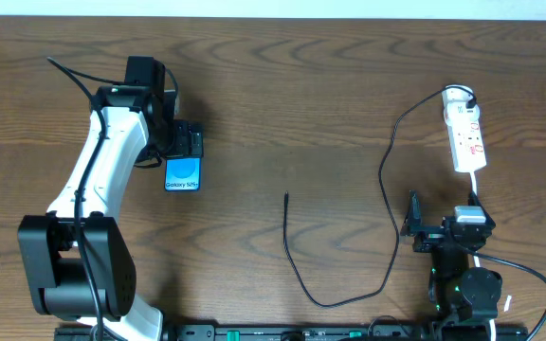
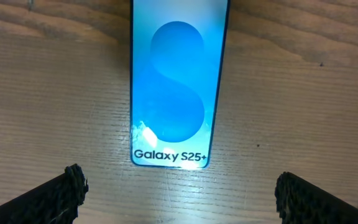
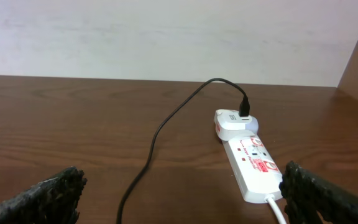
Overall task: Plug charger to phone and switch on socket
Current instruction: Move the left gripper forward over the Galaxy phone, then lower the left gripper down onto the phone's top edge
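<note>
Left wrist view: phone lies flat just ahead of the left gripper, jaws spread, empty. Charger tip rests well apart. Recommend pinching close behind the tip, squared to the phone's lettered end.

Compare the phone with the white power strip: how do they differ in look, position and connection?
Colour: the phone shows a bright blue screen; the power strip is white with red marks. Position: the phone lies at the left, the power strip at the far right. Connection: the power strip carries a white adapter with the black charger cable plugged in; the cable's free tip lies away from the phone. Both lie flat on the table.
</note>
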You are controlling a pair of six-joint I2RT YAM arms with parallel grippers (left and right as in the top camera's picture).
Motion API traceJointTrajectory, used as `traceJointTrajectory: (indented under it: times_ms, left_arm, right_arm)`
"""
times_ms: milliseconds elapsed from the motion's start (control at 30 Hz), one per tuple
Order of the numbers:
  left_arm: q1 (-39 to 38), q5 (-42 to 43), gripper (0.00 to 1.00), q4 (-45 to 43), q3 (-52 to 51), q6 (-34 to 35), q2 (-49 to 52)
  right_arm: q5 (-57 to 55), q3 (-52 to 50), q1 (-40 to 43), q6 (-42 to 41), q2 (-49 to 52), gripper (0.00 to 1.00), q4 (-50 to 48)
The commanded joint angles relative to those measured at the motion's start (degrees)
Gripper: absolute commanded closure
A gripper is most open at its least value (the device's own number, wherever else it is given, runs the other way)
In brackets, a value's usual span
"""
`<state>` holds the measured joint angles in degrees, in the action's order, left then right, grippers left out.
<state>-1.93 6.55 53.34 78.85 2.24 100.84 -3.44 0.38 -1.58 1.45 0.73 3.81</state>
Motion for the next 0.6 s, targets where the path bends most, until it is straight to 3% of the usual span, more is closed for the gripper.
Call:
traceJointTrajectory:
  times_ms: [0,567]
  left_arm:
    - [0.0,-0.2,0.01,0.3,1.0,-2.6,0.7]
    - [-2.5,-3.6,0.01,-0.9,1.3,-3.5,3.7]
  right_arm:
    - [-0.5,-0.1,-0.3,-0.8,-0.4,0.01,0.2]
    - [-0.5,-0.1,-0.3,-0.8,-0.4,0.01,0.2]
